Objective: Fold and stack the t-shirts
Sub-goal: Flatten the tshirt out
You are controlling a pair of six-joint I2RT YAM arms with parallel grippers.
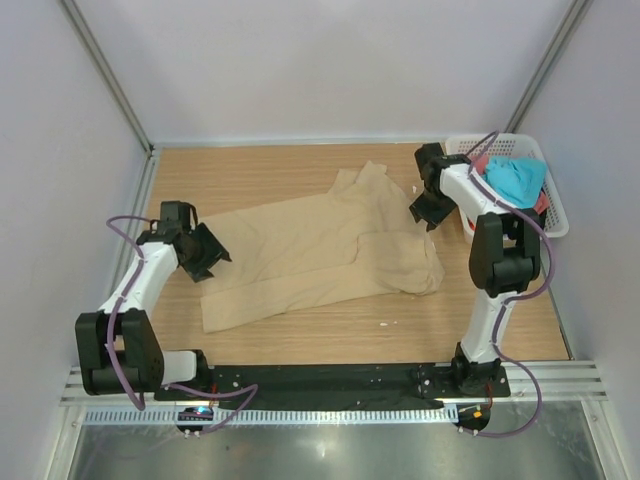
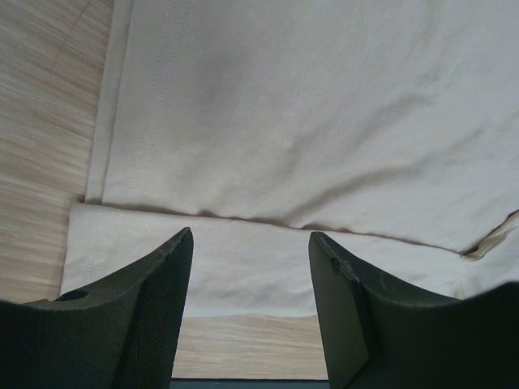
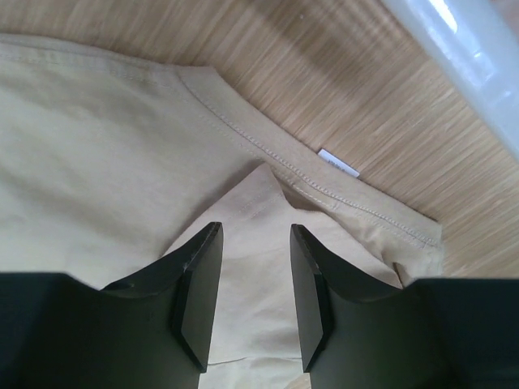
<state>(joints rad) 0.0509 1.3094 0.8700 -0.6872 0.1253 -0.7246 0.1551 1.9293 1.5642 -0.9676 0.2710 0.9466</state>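
the tan shirt (image 1: 320, 250) lay spread and partly folded on the bench (image 1: 260, 170). the left pincer (image 1: 210, 255) hung over its left edge, jaws apart and empty. the right pincer (image 1: 425, 212) hung over its right edge near the neck label (image 3: 338, 163), jaws also apart. just right of the tan shirt, a white basket (image 1: 555, 215) held a turquoise shirt (image 1: 515, 178) and a coral-red shirt (image 1: 541, 203).

Both reach forward: left hand (image 1: 210, 252) fingers apart, empty, angled inward; right hand (image 1: 424, 213) fingers apart, empty, tipped down.
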